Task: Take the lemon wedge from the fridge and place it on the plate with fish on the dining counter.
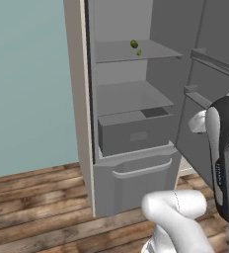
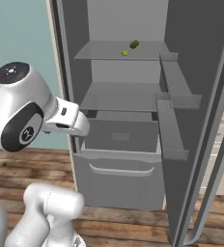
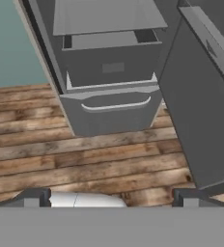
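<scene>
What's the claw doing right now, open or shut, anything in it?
Claw: open, its two dark tips set wide apart with nothing between them, pointing at the wooden floor in front of the tall grey open fridge.

The fridge (image 1: 131, 123) stands open on a wooden floor (image 1: 32, 207), its door (image 2: 201, 120) swung out to the right. On the top shelf (image 1: 136, 52) lie 2 small items close together: the lemon wedge (image 1: 138, 52) in front, a rounder item (image 1: 134, 44) just behind. A drawer (image 1: 133, 133) sits below the second shelf.
</scene>
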